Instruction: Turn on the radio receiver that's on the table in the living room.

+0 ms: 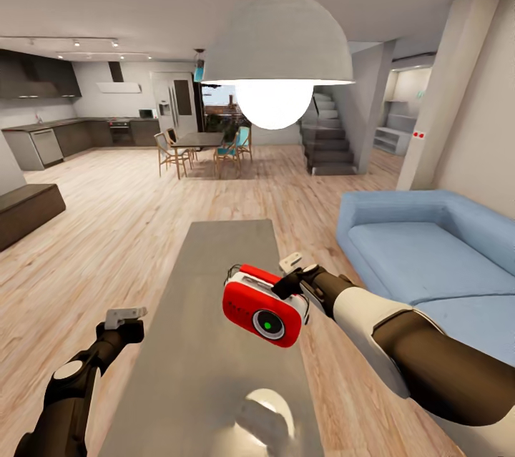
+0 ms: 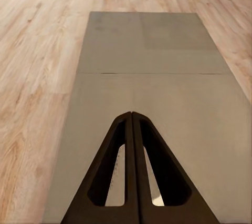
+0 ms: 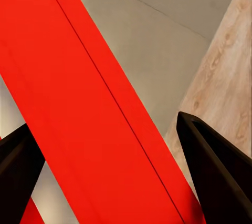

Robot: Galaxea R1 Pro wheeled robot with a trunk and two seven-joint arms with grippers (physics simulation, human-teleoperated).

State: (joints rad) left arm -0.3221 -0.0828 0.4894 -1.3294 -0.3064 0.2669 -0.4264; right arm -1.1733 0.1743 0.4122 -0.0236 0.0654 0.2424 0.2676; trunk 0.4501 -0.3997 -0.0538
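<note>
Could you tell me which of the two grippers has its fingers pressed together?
The left gripper: its fingers meet above the table, while the right gripper is spread around the red radio receiver.

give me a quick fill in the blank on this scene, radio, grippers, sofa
1. The radio receiver has a body coloured ____.
2. The left gripper has its two fingers pressed ____, holding nothing.
3. The right gripper has its fingers spread on either side of the radio's red ____.
4. The blue sofa stands on the robot's ____ side of the table.

Missing words: red; together; handle; right
</note>
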